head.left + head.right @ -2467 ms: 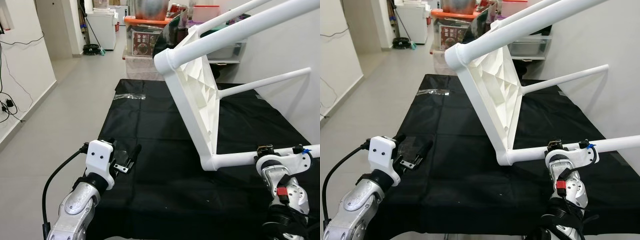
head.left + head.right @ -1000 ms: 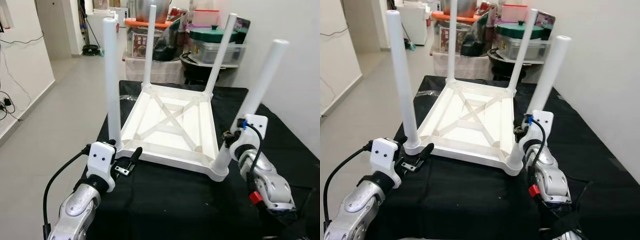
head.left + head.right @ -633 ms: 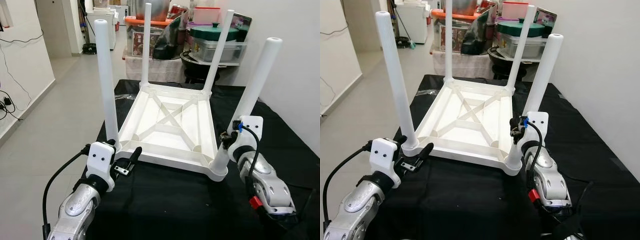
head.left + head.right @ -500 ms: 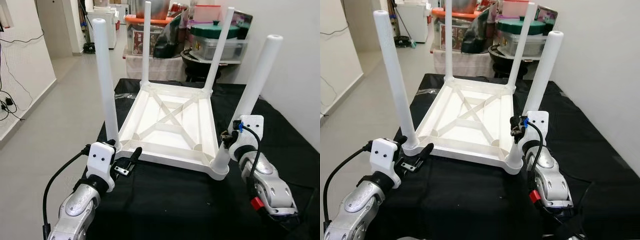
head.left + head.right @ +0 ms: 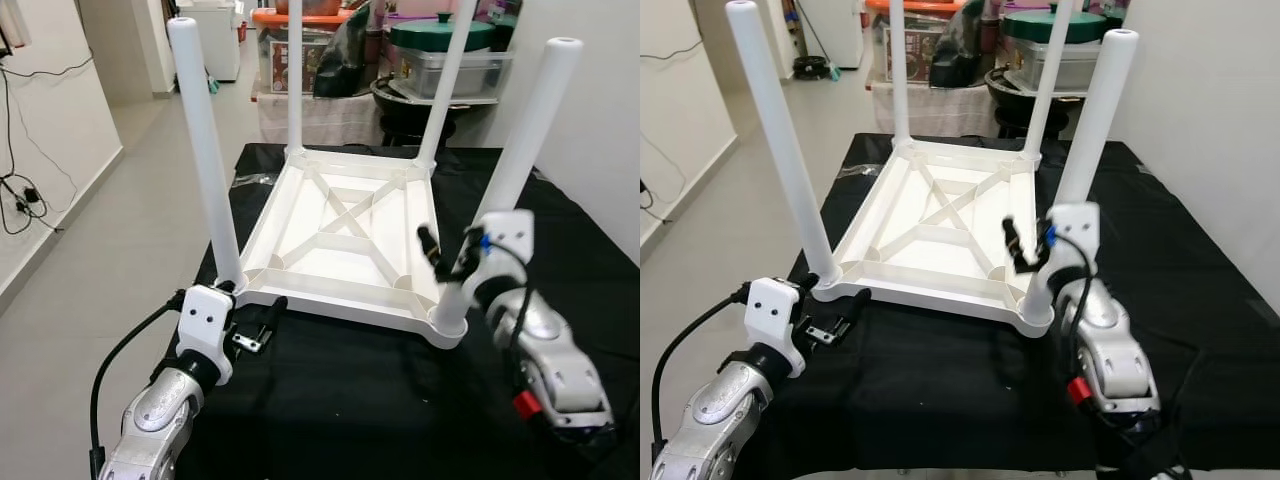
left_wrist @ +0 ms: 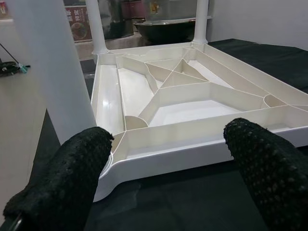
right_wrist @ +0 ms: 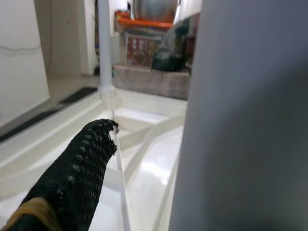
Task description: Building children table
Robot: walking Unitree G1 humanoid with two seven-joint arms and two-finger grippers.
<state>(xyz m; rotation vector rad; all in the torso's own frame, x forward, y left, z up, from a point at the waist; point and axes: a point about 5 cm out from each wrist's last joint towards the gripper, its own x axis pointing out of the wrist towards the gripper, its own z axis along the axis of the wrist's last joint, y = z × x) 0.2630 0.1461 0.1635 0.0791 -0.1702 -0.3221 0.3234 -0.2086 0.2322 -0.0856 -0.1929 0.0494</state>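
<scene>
- The left gripper sits nearest, at about 7 o'clock in the head views, low over the black cloth. Its two fingers are spread apart and hold nothing, and their tips stop just short of the table's near-left corner.
- In the left wrist view both black fingers frame the ribbed white underside; their bases are cut off by the picture's edge.
- The right gripper is at about 4 o'clock, up against the near-right leg. One finger stands clear on the leg's inner side; the other is hidden behind the leg and the white wrist housing, so I cannot tell whether it grips or is parted.
- The right wrist view is blurred, with the leg a pale grey mass beside one finger.
- The white children table lies upside down at the centre of the cloth, four legs pointing up. The two far legs are cut off at the top.
- Beyond, at 12 o'clock, stand stacked storage boxes, partly hidden by the legs.
</scene>
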